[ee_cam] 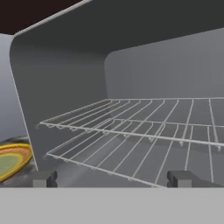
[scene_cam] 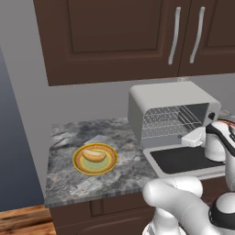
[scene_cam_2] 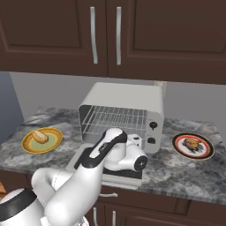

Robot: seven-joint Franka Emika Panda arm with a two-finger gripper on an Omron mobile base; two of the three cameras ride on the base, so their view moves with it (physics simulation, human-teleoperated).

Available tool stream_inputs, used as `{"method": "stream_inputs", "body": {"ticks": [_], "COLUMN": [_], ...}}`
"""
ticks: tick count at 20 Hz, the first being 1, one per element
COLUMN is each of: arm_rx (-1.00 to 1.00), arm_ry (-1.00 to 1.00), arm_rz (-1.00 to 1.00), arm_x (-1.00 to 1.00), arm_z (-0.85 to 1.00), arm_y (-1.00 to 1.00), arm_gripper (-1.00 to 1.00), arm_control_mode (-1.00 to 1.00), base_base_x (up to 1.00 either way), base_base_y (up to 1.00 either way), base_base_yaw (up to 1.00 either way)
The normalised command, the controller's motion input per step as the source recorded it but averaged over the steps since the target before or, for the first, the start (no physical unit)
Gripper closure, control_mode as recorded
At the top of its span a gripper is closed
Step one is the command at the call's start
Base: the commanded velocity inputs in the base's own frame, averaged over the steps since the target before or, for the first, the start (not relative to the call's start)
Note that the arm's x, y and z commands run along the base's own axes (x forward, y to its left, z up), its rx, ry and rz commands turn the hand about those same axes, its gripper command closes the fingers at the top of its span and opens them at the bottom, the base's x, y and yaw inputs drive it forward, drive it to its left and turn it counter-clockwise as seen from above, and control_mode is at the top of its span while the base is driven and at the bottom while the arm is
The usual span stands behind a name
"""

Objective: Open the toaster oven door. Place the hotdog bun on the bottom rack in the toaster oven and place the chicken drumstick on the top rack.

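Observation:
The light-grey toaster oven [scene_cam: 170,94] stands on the counter with the toaster oven door [scene_cam: 183,159] folded flat down in front of it. Inside, the top rack [ee_cam: 175,109] and the bottom rack [ee_cam: 131,157] are both bare. My gripper [ee_cam: 113,178] is open and empty, hovering over the door at the oven's mouth and pointing in; it appears in the left base view as well [scene_cam: 187,139]. The hotdog bun [scene_cam: 94,156] lies on a yellow plate [scene_cam: 80,167] left of the oven. The chicken drumstick [scene_cam_2: 191,143] sits on a dark red-rimmed plate [scene_cam_2: 207,152] to the oven's right.
Dark brown wall cabinets [scene_cam_2: 110,35] hang above the oven. The marble counter [scene_cam: 69,183] ends at a grey wall [scene_cam: 13,114] on the left. My white arm [scene_cam_2: 88,172] covers much of the lowered door in the right base view.

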Motion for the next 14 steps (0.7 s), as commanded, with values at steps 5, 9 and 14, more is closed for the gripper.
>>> {"method": "stream_inputs", "body": {"ticks": [5,9,14], "arm_rx": [0.00,0.00,0.00], "arm_ry": [0.01,0.00,0.00], "arm_rz": [0.00,0.01,0.00], "arm_x": [0.13,0.16,0.09], "arm_z": [-0.17,-0.13,0.00], "arm_y": [0.03,0.04,0.00], "arm_gripper": [-1.00,-1.00,-1.00], "arm_control_mode": [-1.00,-1.00,-1.00], "base_base_x": [0.00,0.00,0.00], "base_base_y": [0.00,0.00,0.00], "base_base_yaw": [0.00,0.00,0.00]}}
